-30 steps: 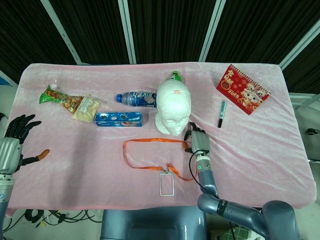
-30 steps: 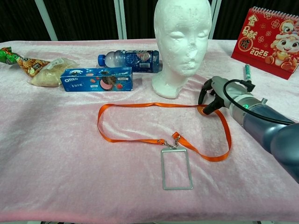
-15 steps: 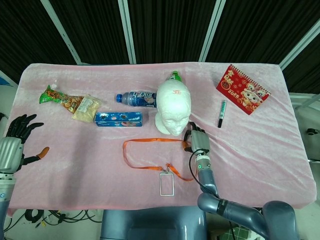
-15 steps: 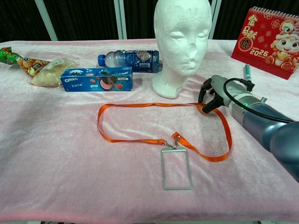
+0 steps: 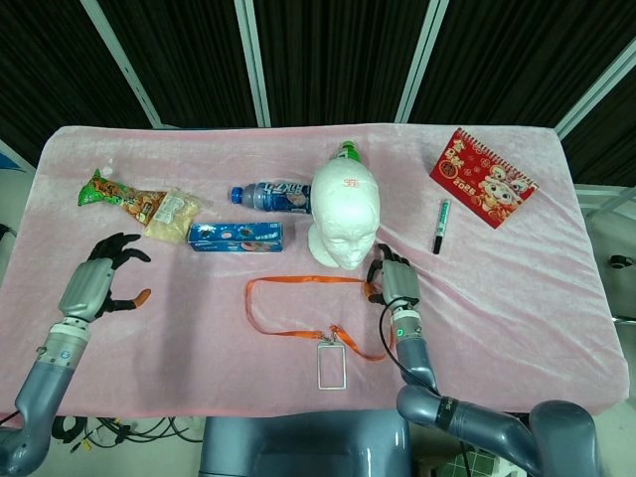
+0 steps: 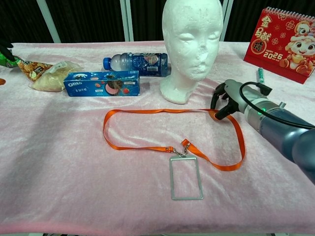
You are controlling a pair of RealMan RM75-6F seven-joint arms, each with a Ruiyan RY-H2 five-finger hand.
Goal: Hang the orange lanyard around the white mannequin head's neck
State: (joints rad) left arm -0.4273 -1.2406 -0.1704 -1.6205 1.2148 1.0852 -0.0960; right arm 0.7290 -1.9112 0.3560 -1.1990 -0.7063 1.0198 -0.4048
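The white mannequin head [image 5: 343,214] [image 6: 192,44] stands upright at the table's middle. In front of it the orange lanyard [image 5: 298,333] [image 6: 138,146] lies flat in a loop, with its clear badge holder [image 5: 331,368] [image 6: 185,178] toward the front edge. My right hand [image 5: 393,283] [image 6: 227,99] is just right of the head's base, fingers curled down and pinching the strap's right bend. My left hand [image 5: 101,281] hovers over the left part of the table with fingers spread, holding nothing; only its tips show at the chest view's left edge.
A blue Oreo box [image 5: 237,236] [image 6: 102,83] and a water bottle [image 5: 270,196] [image 6: 138,63] lie left of the head. Snack bags [image 5: 134,207] sit far left. A marker [image 5: 442,226] and a red calendar [image 5: 483,190] are at the right. A green-capped bottle [image 5: 347,149] stands behind the head.
My left hand has swung in from the table's left edge toward the middle. My right hand stayed where it was, and so did the strap's right bend.
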